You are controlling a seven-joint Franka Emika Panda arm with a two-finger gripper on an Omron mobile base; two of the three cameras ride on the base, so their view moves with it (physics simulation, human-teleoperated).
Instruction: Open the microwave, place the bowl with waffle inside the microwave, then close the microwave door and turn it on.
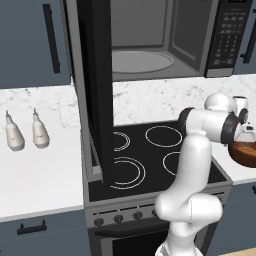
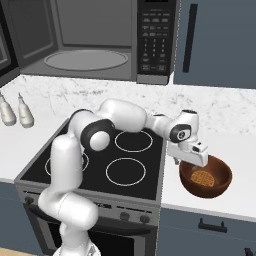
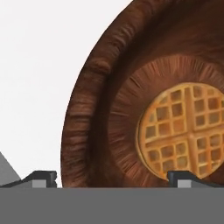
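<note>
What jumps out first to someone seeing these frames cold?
The microwave above the stove, its door swung wide open and the round turntable bare inside. Next, the white arm stretched across the cooktop to the counter on its right, where the claw straddles the near rim of the reddish-brown bowl, one tip outside and one inside. A round golden waffle lies flat in the bowl's bottom.

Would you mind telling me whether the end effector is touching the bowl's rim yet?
Cannot tell. In the hand view the fingertips straddle the rim of the bowl, one outside and one inside by the waffle, but the contact itself is cut off at the bottom.
</note>
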